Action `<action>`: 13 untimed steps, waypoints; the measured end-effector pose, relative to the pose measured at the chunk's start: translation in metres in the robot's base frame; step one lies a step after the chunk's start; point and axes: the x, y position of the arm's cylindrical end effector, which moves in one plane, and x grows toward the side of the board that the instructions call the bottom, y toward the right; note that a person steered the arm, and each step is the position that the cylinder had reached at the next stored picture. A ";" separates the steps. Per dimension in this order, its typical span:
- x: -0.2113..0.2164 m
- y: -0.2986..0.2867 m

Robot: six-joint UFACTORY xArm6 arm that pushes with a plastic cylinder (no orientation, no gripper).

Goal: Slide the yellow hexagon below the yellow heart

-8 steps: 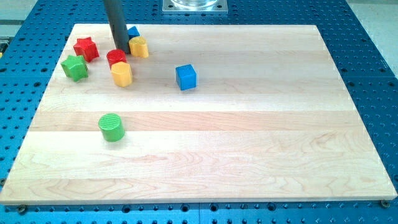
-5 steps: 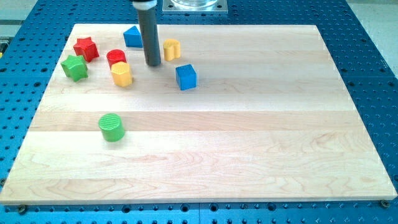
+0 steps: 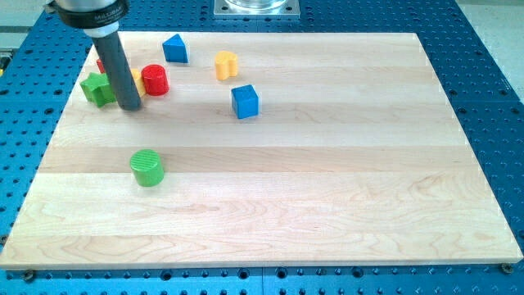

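Note:
The yellow heart (image 3: 226, 64) lies near the view's top, left of centre. The yellow hexagon (image 3: 137, 83) shows only as a thin yellow sliver between my rod and the red cylinder (image 3: 154, 79); the rod hides the rest. My tip (image 3: 129, 107) rests on the board at the view's left, just below that sliver, right of the green star (image 3: 97, 88) and far left of the heart.
A blue prism-like block (image 3: 174, 48) sits near the top edge. A blue cube (image 3: 245, 101) lies below and right of the heart. A green cylinder (image 3: 147, 168) stands lower left. A red block (image 3: 101, 63) peeks out behind the rod. The wooden board's (image 3: 327, 180) left edge is close.
My tip has swung from beside the yellow heart to the left, near the green star. The yellow hexagon has shifted left and now sits behind the rod. The heart moved right earlier and has since stayed put.

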 end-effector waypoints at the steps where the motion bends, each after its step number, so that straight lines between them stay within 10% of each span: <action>1: -0.014 0.006; 4: 0.026 -0.109; 6: -0.044 -0.047; 11: -0.065 0.195; 13: -0.071 0.146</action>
